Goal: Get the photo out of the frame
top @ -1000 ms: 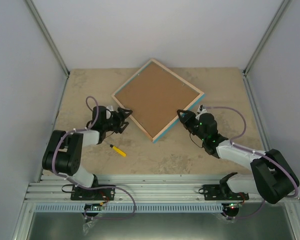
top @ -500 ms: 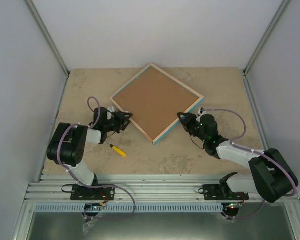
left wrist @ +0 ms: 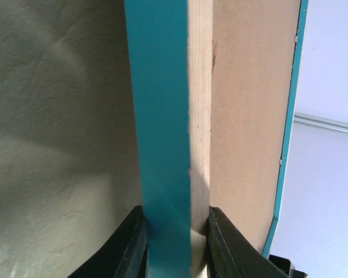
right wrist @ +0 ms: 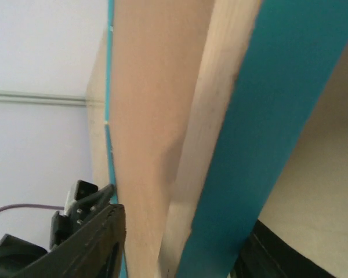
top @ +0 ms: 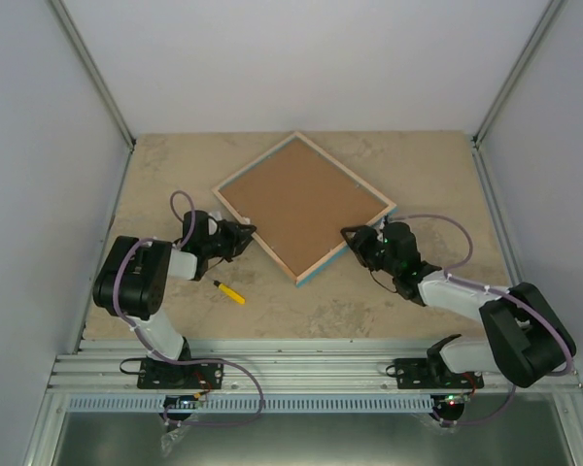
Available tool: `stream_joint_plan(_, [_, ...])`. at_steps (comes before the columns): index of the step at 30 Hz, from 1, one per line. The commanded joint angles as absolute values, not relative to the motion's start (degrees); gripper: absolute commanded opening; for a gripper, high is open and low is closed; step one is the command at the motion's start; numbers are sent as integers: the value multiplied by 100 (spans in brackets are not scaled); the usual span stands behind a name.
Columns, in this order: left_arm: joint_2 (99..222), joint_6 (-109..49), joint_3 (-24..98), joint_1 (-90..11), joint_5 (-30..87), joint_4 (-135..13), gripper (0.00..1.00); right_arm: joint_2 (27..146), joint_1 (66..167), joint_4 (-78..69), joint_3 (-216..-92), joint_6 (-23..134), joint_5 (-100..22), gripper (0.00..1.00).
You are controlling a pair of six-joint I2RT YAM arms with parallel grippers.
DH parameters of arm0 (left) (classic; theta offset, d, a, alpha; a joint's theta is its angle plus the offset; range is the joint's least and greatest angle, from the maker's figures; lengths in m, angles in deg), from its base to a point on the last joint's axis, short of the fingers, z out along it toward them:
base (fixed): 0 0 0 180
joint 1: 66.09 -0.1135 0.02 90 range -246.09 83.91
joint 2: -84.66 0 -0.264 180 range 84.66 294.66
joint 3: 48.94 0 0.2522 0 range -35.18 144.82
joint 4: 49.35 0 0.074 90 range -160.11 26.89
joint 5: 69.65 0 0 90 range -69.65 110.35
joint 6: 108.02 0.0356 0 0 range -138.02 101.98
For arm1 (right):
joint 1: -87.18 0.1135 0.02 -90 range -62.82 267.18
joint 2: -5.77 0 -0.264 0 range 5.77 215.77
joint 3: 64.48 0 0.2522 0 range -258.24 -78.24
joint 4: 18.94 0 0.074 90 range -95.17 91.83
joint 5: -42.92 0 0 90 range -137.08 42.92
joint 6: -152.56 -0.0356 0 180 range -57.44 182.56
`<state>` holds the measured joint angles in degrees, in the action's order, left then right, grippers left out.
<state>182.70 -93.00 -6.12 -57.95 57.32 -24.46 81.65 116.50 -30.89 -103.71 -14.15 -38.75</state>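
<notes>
The frame [left wrist: 162, 116] sits back-up and cornerwise at mid-table, with one brown board [top: 301, 199] filling it; the photo is hidden from me. One yellow pen [top: 228, 292] lies on the table [top: 398, 165] by my left arm, apart from the frame. My left claw [left wrist: 175, 217] is nearly closed, pinching the frame's near-left edge with a finger on each face. My right claw [right wrist: 182, 231] straddles the near-right edge, spread wider; I cannot tell whether it presses

beige mottled table [top: 423, 170] boxed in by plain white walls [top: 311, 58].
</notes>
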Motion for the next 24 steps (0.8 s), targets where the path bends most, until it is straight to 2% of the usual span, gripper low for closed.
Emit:
stream_joint_plan(1, [18238,-9017,-550,-5766,5892,-2133,0,8200,11676,-2350,-10603,-970,-3680,53])
stream_joint_plan(11, [18157,-8652,-394,-5766,5889,-2705,0,7812,11513,-985,-10846,-346,-3676,80])
stream_joint_plan(18, [18062,-8259,-205,-5765,5849,-3375,0,7329,11178,-42,-10867,529,-3900,86])
stream_joint_plan(24, [17867,-7667,53,-5766,5769,-4371,0,7480,10637,597,-11574,2215,-3900,94])
